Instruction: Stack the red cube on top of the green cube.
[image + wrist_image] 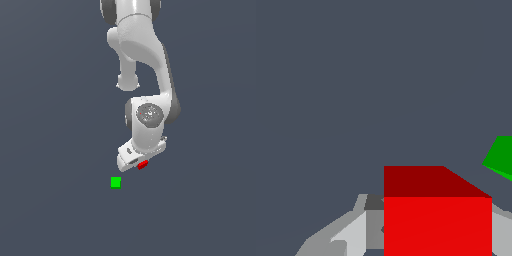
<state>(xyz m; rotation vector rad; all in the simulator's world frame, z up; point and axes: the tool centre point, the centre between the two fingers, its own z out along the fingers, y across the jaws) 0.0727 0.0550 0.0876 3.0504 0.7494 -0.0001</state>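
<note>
The white parallel-jaw gripper (136, 161) is closed on the small bright red cube (143, 164), which sits between the fingers at the tip of the tilted hand; in the wrist view the red cube (437, 220) fills the foreground with pale finger surfaces on either side of it. The cube appears rigid, light and smooth-faced, so a squeeze across two opposite flat faces, as held now, should be secure; a slip is likely only if the grip loosens. The small bright green cube (115, 182) rests on the surface near the gripper, toward the exterior view's left and apart from the red cube; the wrist view shows only a corner of it (501, 157). The carry step appears to be in progress, with alignment above the green cube outstanding. The surface (50, 200) is plain, flat, uniform dark grey-blue, with no visible walls.
</note>
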